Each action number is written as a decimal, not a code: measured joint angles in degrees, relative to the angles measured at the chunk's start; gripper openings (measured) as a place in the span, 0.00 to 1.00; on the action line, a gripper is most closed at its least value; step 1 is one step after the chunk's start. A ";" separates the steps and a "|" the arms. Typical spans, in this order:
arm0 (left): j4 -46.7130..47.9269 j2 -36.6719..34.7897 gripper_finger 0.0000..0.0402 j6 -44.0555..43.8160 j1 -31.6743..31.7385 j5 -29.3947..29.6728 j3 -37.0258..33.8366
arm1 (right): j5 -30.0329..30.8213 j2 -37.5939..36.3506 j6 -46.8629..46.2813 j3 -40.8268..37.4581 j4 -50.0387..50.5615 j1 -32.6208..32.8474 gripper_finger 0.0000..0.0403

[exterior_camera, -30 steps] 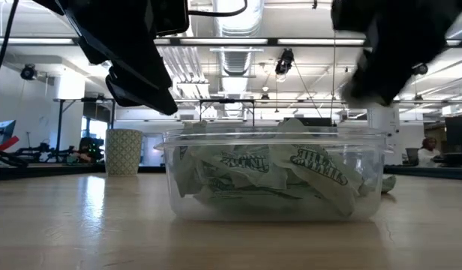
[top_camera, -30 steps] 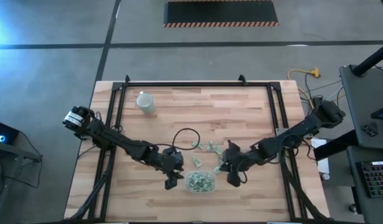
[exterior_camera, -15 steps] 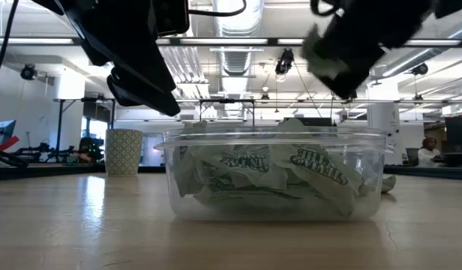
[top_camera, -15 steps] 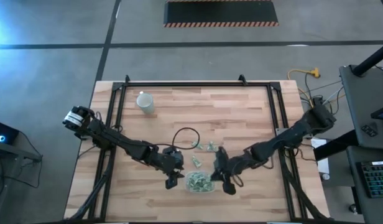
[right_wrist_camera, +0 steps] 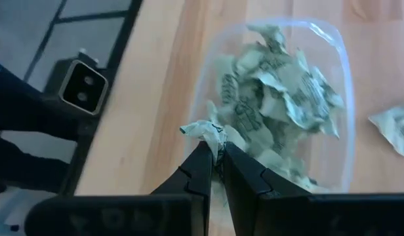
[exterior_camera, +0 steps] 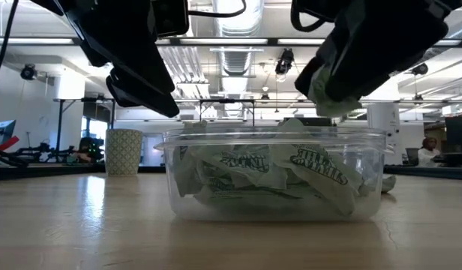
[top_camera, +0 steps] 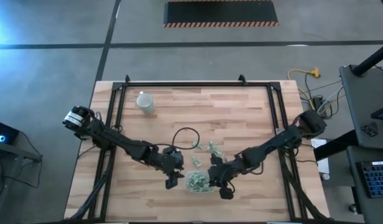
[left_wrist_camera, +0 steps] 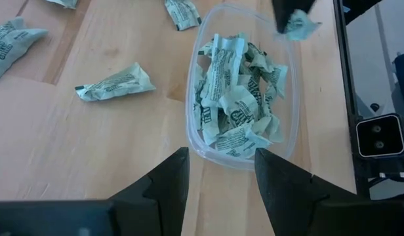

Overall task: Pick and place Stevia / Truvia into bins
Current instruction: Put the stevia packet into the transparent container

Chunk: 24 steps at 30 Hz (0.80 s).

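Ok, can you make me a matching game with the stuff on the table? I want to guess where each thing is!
Things:
1. white cup
2. clear bin
3. right gripper
4. left gripper

States:
A. open, empty, beside the bin
B. pinching a sachet above the bin
C. piled with green sachets
D. standing alone at the table's far side

Pairs: 1-D, 2-C, 3-B, 4-A

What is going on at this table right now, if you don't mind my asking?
The robot is sorting Stevia sachets into a clear plastic bin that is already well filled. The right end effector is shut on one crumpled sachet and holds it over the bin's edge, not yet released. The left end effector hangs open beside the bin, holding nothing. A few loose sachets lie on the table, and a white cup stands farther back.
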State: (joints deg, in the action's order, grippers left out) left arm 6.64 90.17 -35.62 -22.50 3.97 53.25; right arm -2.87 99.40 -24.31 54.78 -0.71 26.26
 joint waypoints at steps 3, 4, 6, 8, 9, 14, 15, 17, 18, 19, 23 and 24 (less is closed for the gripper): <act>-0.07 0.00 0.39 -0.02 0.00 -0.02 -0.02 | 0.02 -0.10 0.54 0.23 0.40 -0.04 0.09; -0.05 0.00 0.39 -0.02 0.00 -0.02 -0.02 | 0.02 -0.26 0.51 0.22 0.40 -0.09 0.11; -0.12 0.00 0.39 0.00 0.00 -0.02 -0.06 | 0.04 -0.38 0.25 0.19 0.32 -0.11 0.15; -0.04 0.00 0.39 0.00 0.00 -0.01 -0.14 | 0.12 -0.33 -0.57 -0.06 0.45 -0.09 0.20; -0.08 0.00 0.39 0.00 0.00 -0.02 -0.17 | 0.46 -0.31 -1.02 -0.17 0.55 -0.09 0.23; -0.07 0.00 0.39 0.07 0.00 -0.02 -0.26 | 2.13 -0.56 -1.47 -0.19 1.24 -0.09 0.33; -0.09 0.00 0.39 0.15 0.02 0.03 -0.26 | 3.15 -0.76 -1.75 0.15 2.79 -0.07 0.35; -0.09 0.00 0.39 1.78 0.12 1.12 -0.26 | 5.99 -1.42 -2.41 1.11 7.31 -0.02 0.36; -0.08 0.00 0.39 3.19 0.27 1.66 -0.26 | 7.41 -1.91 -2.49 1.65 9.84 0.00 0.36; -0.12 0.00 0.39 4.66 0.47 2.46 -0.26 | 8.79 -2.52 -2.50 2.13 12.49 -0.02 0.36; -0.12 0.00 0.39 11.49 1.84 4.83 -0.24 | 12.17 -5.68 -2.27 2.98 18.47 -0.09 0.36; -0.06 0.00 0.39 13.02 2.36 5.63 -0.24 | 12.42 -6.57 -2.26 2.96 19.34 -0.09 0.35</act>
State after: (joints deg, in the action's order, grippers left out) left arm 6.58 90.17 -22.60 -20.14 9.60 53.01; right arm 9.54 92.83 -26.57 57.74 18.63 26.17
